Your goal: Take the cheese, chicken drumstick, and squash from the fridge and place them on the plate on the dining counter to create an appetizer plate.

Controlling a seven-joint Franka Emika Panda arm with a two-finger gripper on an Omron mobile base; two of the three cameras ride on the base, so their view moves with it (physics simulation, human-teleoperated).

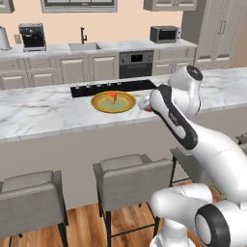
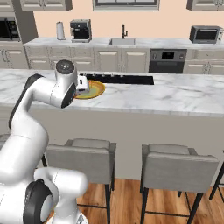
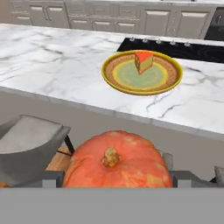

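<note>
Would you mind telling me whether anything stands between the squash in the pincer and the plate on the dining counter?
Nothing visible does. The squash sits between the open-wide pincer fingers, short of the dining counter. Bare marble leads to the plate; the cheese occupies its far side.

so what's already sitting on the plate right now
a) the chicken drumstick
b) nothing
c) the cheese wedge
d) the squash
c: the cheese wedge lies on the plate on the dining counter, while the squash sits between the fingers, short of the counter.
</note>
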